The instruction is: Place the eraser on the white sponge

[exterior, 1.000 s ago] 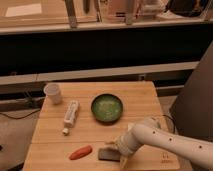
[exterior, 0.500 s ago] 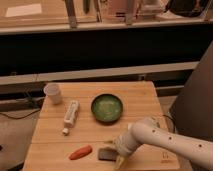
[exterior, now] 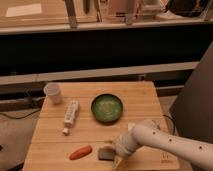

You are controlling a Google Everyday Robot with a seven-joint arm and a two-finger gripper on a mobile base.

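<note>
The eraser [exterior: 106, 153], a small dark grey-brown block, lies flat near the front edge of the wooden table [exterior: 145, 102]. My gripper [exterior: 118, 150] is low over the table, right against the eraser's right side, at the end of the white arm that reaches in from the lower right. Its jaws stand open, and the eraser rests on the wood. Only a pale edge of the white sponge [exterior: 119, 161] shows under the gripper; the rest is hidden.
An orange carrot-like piece [exterior: 80, 152] lies left of the eraser. A green bowl [exterior: 107, 108] stands mid-table, a white bottle [exterior: 71, 115] lies to its left, and a white cup [exterior: 53, 93] stands at the back left corner.
</note>
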